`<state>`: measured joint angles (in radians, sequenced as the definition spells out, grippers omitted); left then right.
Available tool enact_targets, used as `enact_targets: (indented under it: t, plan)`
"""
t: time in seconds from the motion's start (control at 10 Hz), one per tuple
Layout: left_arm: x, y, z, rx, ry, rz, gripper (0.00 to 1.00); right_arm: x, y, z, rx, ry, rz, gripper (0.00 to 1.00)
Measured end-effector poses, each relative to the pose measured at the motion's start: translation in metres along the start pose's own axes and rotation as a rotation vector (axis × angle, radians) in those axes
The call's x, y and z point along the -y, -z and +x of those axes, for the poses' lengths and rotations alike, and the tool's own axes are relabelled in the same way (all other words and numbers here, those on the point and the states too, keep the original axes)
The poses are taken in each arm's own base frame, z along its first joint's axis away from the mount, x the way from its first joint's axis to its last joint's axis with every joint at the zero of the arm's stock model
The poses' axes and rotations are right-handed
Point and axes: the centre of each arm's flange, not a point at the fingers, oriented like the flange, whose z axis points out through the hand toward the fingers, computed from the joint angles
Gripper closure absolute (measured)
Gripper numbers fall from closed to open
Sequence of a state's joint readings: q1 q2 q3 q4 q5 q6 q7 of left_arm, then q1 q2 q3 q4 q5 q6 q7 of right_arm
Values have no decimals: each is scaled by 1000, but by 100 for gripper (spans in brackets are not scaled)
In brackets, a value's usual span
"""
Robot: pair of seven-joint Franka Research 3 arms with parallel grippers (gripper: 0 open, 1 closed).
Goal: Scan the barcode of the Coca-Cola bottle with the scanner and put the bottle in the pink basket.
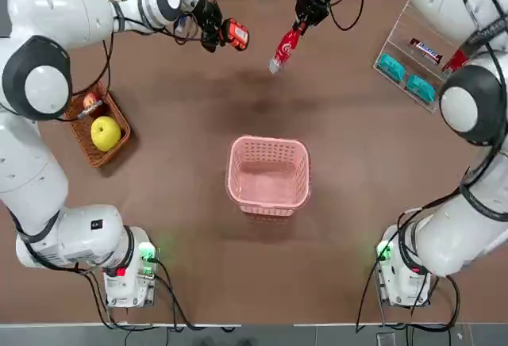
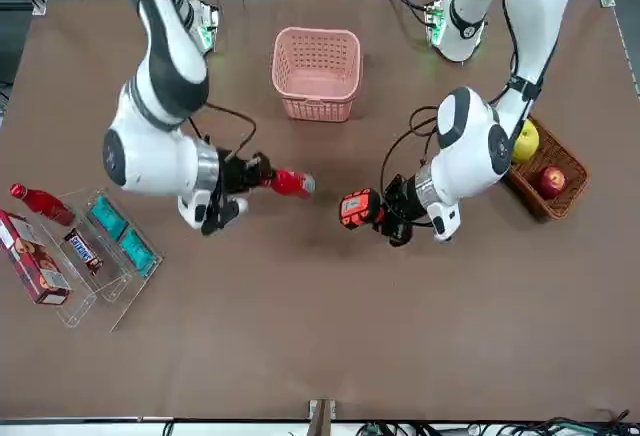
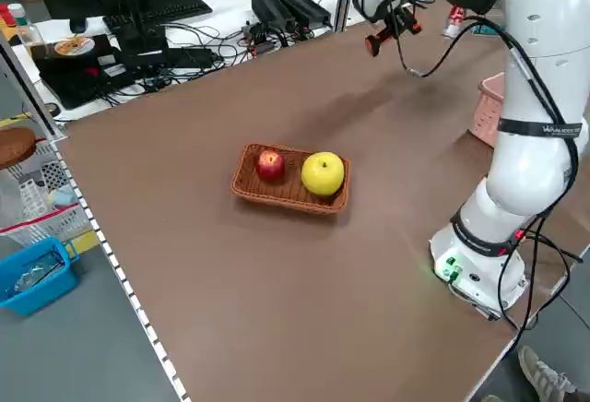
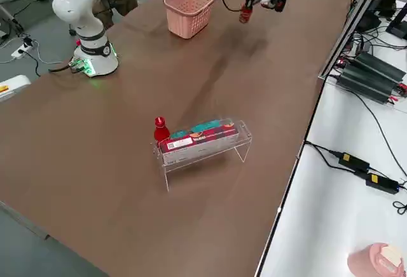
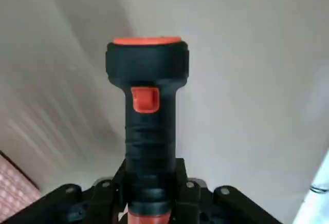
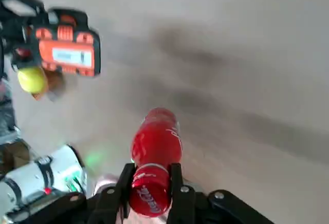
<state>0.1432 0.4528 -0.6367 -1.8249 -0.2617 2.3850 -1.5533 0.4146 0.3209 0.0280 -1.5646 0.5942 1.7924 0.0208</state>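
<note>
Right gripper (image 1: 300,22) pinches the Coca-Cola bottle (image 1: 284,49) near its cap end, fingers clamped on either side; the bottle hangs tilted in the air above the far half of the table (image 1: 182,227), bottom end pointing down toward the left arm. Left gripper (image 1: 208,30) is closed round the handle of the scanner (image 1: 235,34), also held aloft, its orange-red head turned toward the bottle. The two are near each other but apart, with a clear gap between.

Pink basket (image 1: 268,173) sits mid-table, empty as far as visible, well apart from both grippers. A second red bottle (image 2: 40,202) stands by the clear rack (image 2: 95,256) at the right arm's side; not involved.

Step in hand, as judged: presenting the label for the scan. To do it well, roll the bottle so the barcode faces the scanner's window squarely, keep the gap, and hold both steady. Where the barcode lies on the label cannot be told. Risk: glare on the curved label, or the fingers covering the code.
</note>
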Motion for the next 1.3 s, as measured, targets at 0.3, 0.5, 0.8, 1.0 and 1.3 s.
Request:
enact_targets:
  t: [0.3, 0.5, 0.8, 1.0, 1.3]
  plan:
    - [9, 2, 55, -175, 80, 55, 64, 85, 15, -72, 106, 5, -137, 67]
    - [19, -4, 81, -284, 183, 62, 64, 141, 16, -125, 133, 13, -218, 67]
    - [36, -17, 105, -425, 275, 62, 64, 215, -33, -193, 148, -10, -354, 67]
    - [52, -27, 134, -495, 235, 80, 64, 254, -75, -232, 97, 2, -450, 67]
    - [65, -47, 155, -478, 169, 82, 64, 273, -125, -240, 20, 8, -485, 67]
